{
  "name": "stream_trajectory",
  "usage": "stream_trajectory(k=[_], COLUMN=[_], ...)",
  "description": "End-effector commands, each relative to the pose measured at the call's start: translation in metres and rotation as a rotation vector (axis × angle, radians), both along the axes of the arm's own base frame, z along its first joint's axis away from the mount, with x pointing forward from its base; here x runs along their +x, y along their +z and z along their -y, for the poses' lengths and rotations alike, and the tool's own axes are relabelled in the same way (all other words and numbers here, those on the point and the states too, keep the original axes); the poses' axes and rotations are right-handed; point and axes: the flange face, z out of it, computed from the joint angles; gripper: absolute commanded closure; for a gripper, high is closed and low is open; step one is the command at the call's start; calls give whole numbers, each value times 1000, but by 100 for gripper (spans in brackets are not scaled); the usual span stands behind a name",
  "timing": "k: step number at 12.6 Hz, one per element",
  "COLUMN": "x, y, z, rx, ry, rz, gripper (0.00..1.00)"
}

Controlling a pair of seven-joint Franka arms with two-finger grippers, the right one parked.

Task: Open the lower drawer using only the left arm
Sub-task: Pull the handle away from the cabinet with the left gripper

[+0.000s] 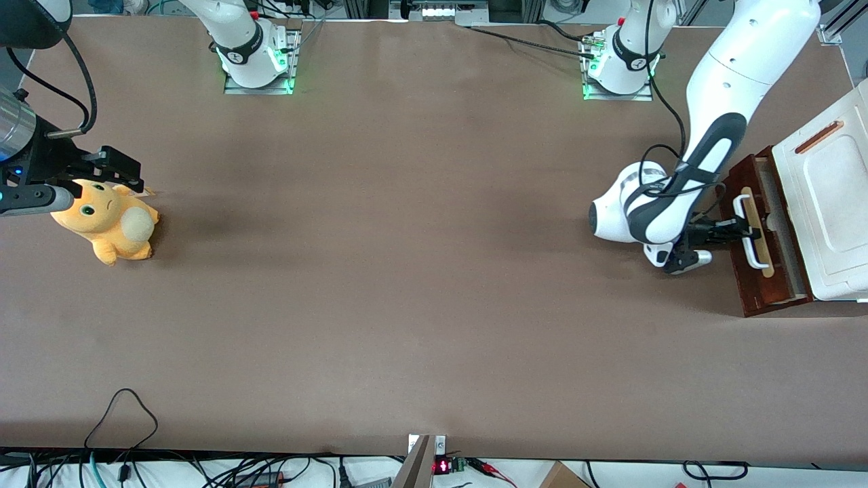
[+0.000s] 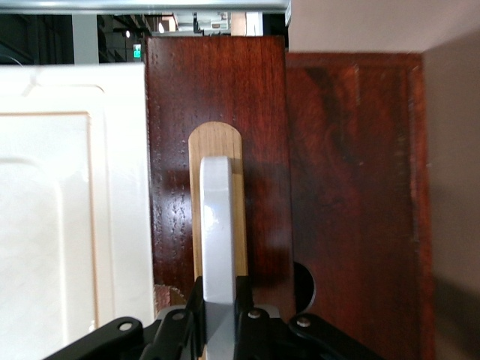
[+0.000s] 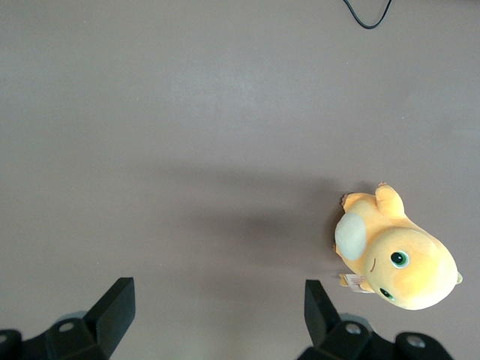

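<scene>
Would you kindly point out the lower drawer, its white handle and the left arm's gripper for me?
lower drawer (image 1: 748,285): front view, on its dark wooden front.
white handle (image 2: 217,225): left wrist view, on the bar's middle.
gripper (image 1: 736,228): front view, between its fingertips, closed around the handle in front of the drawer.

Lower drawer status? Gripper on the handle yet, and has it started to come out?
Done: the left arm has reached the cabinet, and its gripper is shut on the white bar handle. In hand: the lower drawer is partly out, its front standing clear of the white cabinet lid with a strip of box top showing. Left: pull it farther out, then release.
</scene>
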Motion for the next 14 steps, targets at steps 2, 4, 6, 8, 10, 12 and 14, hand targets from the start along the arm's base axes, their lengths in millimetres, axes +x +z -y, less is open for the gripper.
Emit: stream_trajectory(k=[2,4,6,8,10,12,14], x=[17,15,14,15,16,20,20], y=[21,24,22,21,23,34,56], z=[80,97,97,93,90,90,92], rx=[-55,-67,-67,-64,-62,-65,-104], ry=[-149,-175,-175,-169,-165,-168,-124], rz=[28,31,28,25,23,41,24], gripper=[97,95,87,42,1,0,0])
